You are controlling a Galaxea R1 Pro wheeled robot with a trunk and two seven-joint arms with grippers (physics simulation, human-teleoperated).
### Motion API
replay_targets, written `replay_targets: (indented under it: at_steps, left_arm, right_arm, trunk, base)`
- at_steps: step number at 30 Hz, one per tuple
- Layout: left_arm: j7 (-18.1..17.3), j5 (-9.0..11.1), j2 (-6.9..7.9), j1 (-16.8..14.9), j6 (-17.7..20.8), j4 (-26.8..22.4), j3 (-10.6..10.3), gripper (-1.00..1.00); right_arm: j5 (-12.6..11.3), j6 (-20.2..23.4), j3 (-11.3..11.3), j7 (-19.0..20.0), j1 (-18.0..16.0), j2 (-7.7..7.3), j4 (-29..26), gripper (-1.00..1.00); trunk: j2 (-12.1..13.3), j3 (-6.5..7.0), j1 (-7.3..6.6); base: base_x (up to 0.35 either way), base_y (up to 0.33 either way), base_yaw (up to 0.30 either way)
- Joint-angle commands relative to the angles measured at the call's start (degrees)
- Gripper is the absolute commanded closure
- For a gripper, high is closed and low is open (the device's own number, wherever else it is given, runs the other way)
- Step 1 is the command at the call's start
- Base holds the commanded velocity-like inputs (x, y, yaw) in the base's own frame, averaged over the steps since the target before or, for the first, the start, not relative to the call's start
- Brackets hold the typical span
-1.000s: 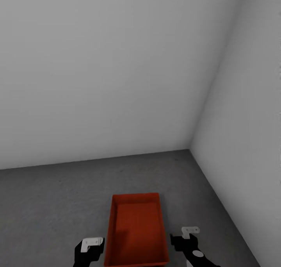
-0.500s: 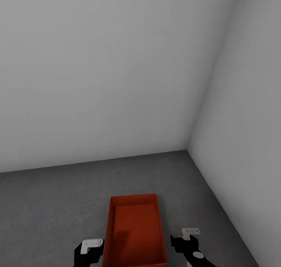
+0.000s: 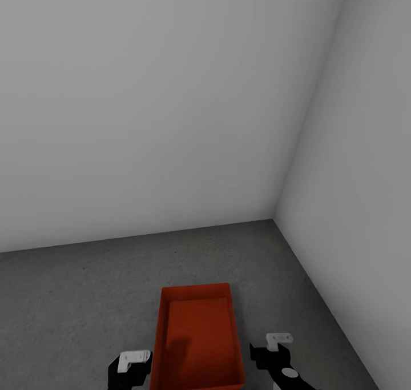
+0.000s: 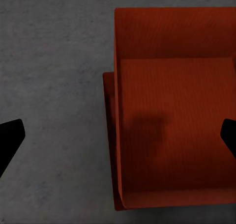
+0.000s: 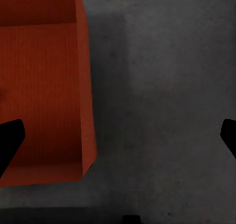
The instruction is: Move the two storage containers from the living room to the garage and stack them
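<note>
One orange-red storage container [image 3: 197, 338] sits on the dark grey floor [image 3: 80, 304] near the garage corner, straight in front of me. In the left wrist view a second orange-red edge [image 4: 108, 135] juts out lower along one long side of the container [image 4: 172, 126], apparently the other bin beneath it. My left gripper [image 3: 135, 358] hovers open at the bin's left wall, its fingers spanning that wall [image 4: 118, 135]. On the other side my right gripper [image 3: 273, 344] is open over bare floor beside the container [image 5: 44, 86], holding nothing [image 5: 119, 138].
Two plain pale grey walls meet in a corner [image 3: 275, 217] just beyond the bin; the right wall [image 3: 354, 207] runs close along the right arm. Open concrete stretches to the left of the bin.
The whole view shifted slightly between one second and half a second ago, so the camera moved. Since then the bin and both grippers have stayed put.
</note>
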Motion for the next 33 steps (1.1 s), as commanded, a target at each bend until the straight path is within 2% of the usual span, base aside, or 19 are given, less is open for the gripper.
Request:
replay_targets:
  at_steps: [1, 33]
  left_arm:
    - [0.0, 0.0, -0.02, 0.0, -0.2, 0.0, 0.2, -1.0]
    - [-0.2, 0.1, -0.12, 0.1, -0.3, 0.2, 0.0, -1.0]
  right_arm:
    - [0.0, -0.2, 0.2, -0.3, 0.0, 0.01, 0.1, -1.0]
    - [0.1, -0.3, 0.2, -0.4, 0.0, 0.11, 0.1, -1.0]
  trunk:
    - [-0.1, -0.1, 0.03]
    - [-0.1, -0.1, 0.03]
  base:
    - [0.0, 0.0, 0.0]
    - [0.0, 0.0, 0.0]
